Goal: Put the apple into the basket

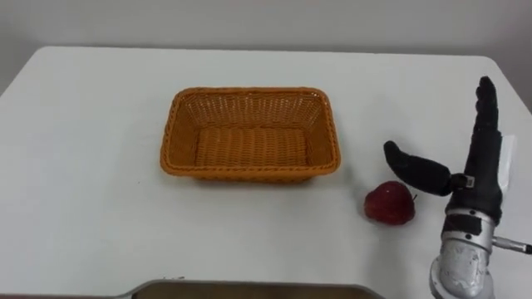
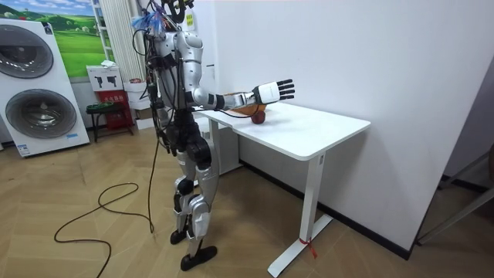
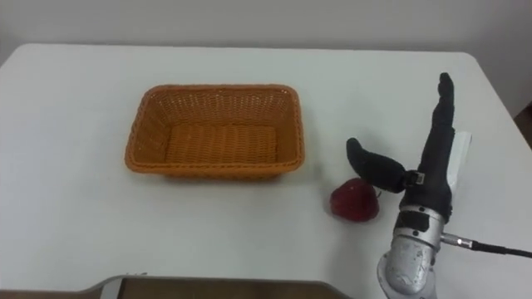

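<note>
red apple [image 1: 389, 203], just left of spread right robot hand [image 1: 478, 170]

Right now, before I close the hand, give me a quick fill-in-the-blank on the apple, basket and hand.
1. The apple lies on the ____, outside the basket.
2. The basket is ____.
3. The right hand, open with straight fingers, stands right beside the ____.
Missing words: table; empty; apple.

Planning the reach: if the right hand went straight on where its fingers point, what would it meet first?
Probably nothing: the open right hand points over bare table toward the far edge. The apple lies left of it, by the thumb; the basket further left.
</note>
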`<state>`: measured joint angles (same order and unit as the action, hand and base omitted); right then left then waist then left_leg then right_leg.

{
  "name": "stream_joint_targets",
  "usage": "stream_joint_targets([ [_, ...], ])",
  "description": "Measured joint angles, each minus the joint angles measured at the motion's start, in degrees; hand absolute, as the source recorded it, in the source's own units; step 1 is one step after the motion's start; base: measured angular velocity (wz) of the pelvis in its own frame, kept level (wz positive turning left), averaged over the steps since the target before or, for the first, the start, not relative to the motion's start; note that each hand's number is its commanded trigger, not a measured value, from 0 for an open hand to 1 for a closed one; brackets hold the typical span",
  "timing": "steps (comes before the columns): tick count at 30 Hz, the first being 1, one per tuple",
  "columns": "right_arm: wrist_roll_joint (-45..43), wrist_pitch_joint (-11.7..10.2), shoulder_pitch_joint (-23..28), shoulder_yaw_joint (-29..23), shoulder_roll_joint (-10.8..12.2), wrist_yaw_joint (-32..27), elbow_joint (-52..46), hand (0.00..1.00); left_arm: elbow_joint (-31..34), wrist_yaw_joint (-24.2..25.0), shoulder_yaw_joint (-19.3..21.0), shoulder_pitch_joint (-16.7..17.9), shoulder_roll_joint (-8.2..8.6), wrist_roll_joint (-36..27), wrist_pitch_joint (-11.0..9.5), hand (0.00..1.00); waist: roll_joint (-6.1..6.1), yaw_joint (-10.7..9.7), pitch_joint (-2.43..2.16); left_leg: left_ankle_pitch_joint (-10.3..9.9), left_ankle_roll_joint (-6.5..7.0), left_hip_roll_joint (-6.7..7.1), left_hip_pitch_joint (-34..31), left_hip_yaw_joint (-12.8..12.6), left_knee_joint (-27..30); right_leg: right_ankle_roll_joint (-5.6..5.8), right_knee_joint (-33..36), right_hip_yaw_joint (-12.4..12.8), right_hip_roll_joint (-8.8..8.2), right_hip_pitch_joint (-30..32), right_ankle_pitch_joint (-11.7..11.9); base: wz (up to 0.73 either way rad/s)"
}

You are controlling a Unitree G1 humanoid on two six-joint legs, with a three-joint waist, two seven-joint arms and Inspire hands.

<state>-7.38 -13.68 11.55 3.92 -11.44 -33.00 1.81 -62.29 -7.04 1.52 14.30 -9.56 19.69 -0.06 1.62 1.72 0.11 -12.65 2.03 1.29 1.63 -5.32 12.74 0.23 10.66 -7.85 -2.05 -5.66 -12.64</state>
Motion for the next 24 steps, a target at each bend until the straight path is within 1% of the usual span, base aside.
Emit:
stream_joint_targets([
  [4,0.03,0.22,1.59,1.25,-0.02,1.67,0.07,0.00,-0.04,0.17,-0.67,-0.17,0.00,0.01,0.06,0.00,-0.31,-0.01,0.09,0.00,0.00,-0.01,0.06,-0.04,-0.04,0.00,-0.02,0.06,0.00,0.01,0.00,0.00],
  [7,0.13,1.34,3.00,3.28,-0.05,3.98,0.87,0.00,-0.06,0.43,-0.92,-0.42,-0.05,0.01,0.20,0.00,-0.38,-0.03,0.08,0.00,0.00,-0.05,0.06,-0.03,-0.03,0.00,-0.02,0.02,0.02,0.00,0.00,0.00],
  [8,0.13,1.41,3.17,3.74,-0.06,4.44,1.32,0.00,-0.06,0.44,-1.03,-0.46,-0.06,0.00,0.22,0.00,-0.37,-0.05,0.08,0.00,0.00,-0.05,0.06,-0.04,-0.03,0.00,-0.01,0.02,0.01,0.00,0.00,0.00],
  [10,0.03,2.54,3.76,4.88,-0.10,6.61,2.38,0.00,-0.24,0.57,-1.89,-0.80,-0.13,0.01,0.26,0.00,-0.37,0.00,0.09,0.00,0.00,-0.04,0.08,-0.06,-0.01,0.00,-0.02,-0.01,-0.01,0.04,0.00,0.00],
  [11,0.02,2.63,3.90,5.09,-0.11,7.03,2.57,0.00,-0.36,0.64,-1.90,-0.87,-0.13,0.01,0.25,0.00,-0.36,0.03,0.09,0.00,0.00,-0.04,0.10,-0.06,-0.02,0.00,-0.02,-0.02,-0.01,0.04,0.00,0.00],
  [13,0.00,2.63,4.15,6.01,-0.22,8.33,3.68,0.00,-1.01,1.20,-2.16,-0.99,-0.27,0.01,0.25,0.00,-0.28,0.06,0.07,0.00,0.00,-0.03,0.10,-0.09,-0.02,0.00,0.00,0.00,-0.01,0.02,0.00,0.00],
  [20,-0.14,2.67,4.32,6.14,-0.86,10.53,4.87,0.00,-2.06,1.72,-2.46,-1.38,-0.28,0.01,0.23,0.00,-0.07,-0.07,0.13,0.00,0.00,-0.04,0.18,-0.09,-0.02,0.00,-0.02,0.04,-0.02,-0.07,0.00,0.00],
  [23,-1.15,2.49,4.53,6.17,-0.83,11.07,7.74,0.00,-2.06,1.71,-2.57,-1.41,-0.28,0.00,0.25,0.00,0.19,-0.09,0.20,0.00,0.00,-0.06,0.96,-0.10,-0.10,0.00,-0.04,0.10,-0.02,-0.40,0.01,0.00],
  [24,-1.65,2.13,4.66,6.16,-0.81,11.18,8.18,0.00,-2.05,1.69,-2.80,-1.43,-0.30,0.00,0.26,0.00,0.20,-0.23,0.20,-0.01,-0.01,-0.14,0.97,-0.09,-0.13,0.00,-0.04,0.07,-0.01,-0.36,0.01,0.00],
])
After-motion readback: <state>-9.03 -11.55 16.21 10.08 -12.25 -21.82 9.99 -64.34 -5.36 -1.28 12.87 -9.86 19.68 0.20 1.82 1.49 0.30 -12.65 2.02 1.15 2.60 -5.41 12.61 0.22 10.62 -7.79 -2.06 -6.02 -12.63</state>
